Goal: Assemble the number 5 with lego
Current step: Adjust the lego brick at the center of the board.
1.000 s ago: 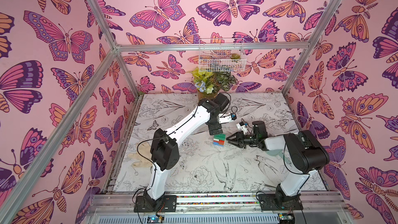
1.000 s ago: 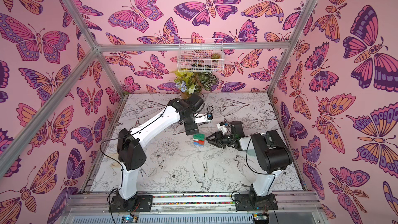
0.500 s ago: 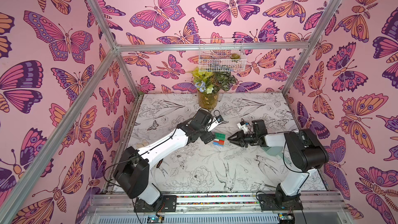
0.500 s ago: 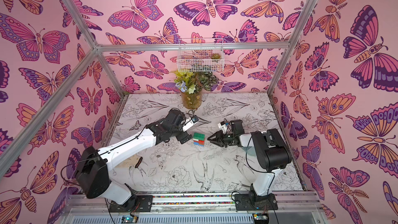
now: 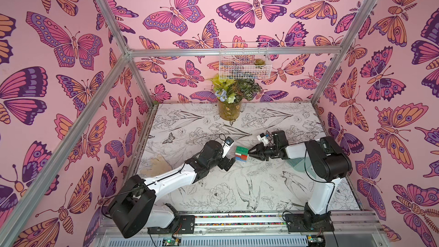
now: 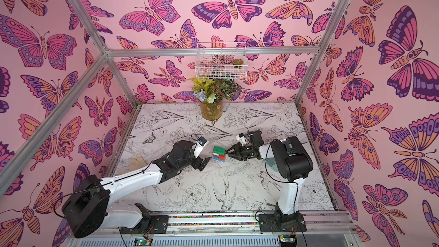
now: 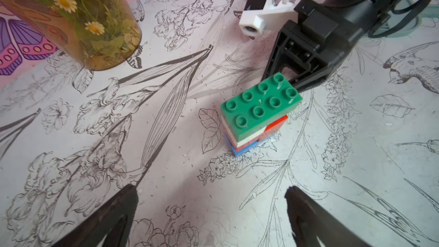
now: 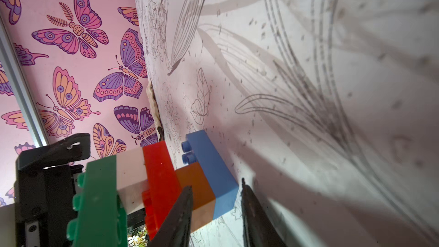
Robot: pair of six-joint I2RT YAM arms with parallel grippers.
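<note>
Left wrist view looks down on the number 5, a small stack of glossy, hard-edged plastic bricks standing upright on the table. The table's matte white cover is printed with grey line drawings of flowers, leaves and birds. The oblong green brick caps the stack, its eight round hollow studs facing up. A white brick, a red brick and a blue brick show as thin bands beneath it.

From the right wrist view the layers read in order, down to the orange brick and the blue base. Two bare studs on the blue brick stick out beyond the square orange one.

The left claw is spread wide and empty, its dark tapered fingers well apart and short of the stack. The right claw has its black wedge-shaped fingers drawn close together. They flank the near end of the orange and blue bricks; whether they press on the plastic I cannot tell.

In both top views the stack sits near the middle of the table between the two claws. It stands well forward of an amber see-through vase of daisies and leaves. A white wire basket hangs on the butterfly-papered back wall.
</note>
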